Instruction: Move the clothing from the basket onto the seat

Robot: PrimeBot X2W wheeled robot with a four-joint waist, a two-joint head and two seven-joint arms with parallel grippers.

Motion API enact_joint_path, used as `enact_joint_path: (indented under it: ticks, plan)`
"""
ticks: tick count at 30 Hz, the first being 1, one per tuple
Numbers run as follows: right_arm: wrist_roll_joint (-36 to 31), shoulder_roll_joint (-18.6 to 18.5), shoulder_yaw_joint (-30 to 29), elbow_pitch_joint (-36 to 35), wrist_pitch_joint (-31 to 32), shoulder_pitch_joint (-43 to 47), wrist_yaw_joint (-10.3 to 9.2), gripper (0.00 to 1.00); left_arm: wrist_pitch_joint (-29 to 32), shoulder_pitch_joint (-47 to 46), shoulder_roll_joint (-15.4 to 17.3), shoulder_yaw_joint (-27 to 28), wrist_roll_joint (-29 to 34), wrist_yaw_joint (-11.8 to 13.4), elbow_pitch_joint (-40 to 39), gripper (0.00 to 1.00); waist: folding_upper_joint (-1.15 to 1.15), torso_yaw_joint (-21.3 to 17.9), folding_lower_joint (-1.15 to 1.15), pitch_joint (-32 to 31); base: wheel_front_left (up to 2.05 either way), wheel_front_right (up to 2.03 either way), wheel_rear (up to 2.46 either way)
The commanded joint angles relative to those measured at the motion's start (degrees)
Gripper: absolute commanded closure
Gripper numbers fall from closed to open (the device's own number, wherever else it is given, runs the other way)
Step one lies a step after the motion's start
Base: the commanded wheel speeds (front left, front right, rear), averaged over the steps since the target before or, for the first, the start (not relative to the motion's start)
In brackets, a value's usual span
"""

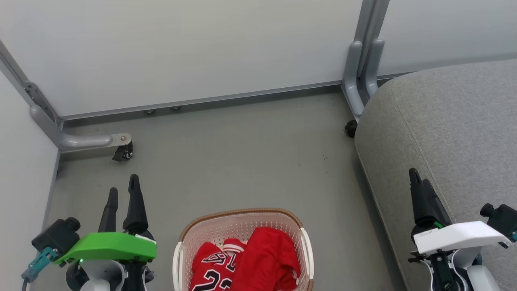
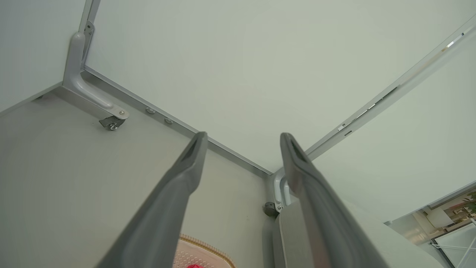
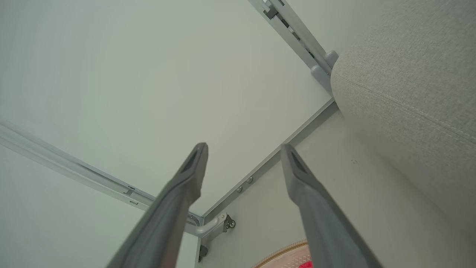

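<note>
The white perforated basket (image 1: 242, 226) with a brown rim stands on the floor at the bottom centre of the head view. Red clothing lies inside it: a jersey (image 1: 212, 268) with black lettering and plain red shorts (image 1: 270, 254). The large light-grey seat (image 1: 444, 133) fills the right side. My left gripper (image 1: 123, 190) stands open to the left of the basket, empty. My right gripper (image 1: 418, 178) hovers over the seat's front edge, right of the basket. Its fingers (image 3: 186, 186) stand apart in the right wrist view, nothing between them. The basket rim (image 2: 208, 245) peeks in below the left fingers (image 2: 186, 175).
Pale partition walls close off the back and left. A grey support foot with a caster (image 1: 123, 151) sits at the left wall. Another grey post base (image 1: 357, 81) stands beside the seat's far corner. Grey floor (image 1: 242, 153) lies between basket and wall.
</note>
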Motion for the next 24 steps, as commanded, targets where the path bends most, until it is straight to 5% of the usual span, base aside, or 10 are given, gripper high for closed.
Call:
enact_joint_path:
  ticks: [1,24]
  plan:
    - [-2.26,-0.45,0.24,-0.94,-0.72,-0.01,0.02,0.0,-0.6,-1.29,0.44,-0.25,2.42,0.54,-0.58,0.0,0.24,0.02,0.0,-0.01,0.0,0.0,0.0]
    - [-18.66,-0.59,1.24,-1.17,-4.32,0.92,0.03,0.0,-4.23,-1.06,0.56,-2.98,19.0,1.67,-0.72,0.0,0.34,0.59,0.0,0.22,0.0,0.0,0.0]
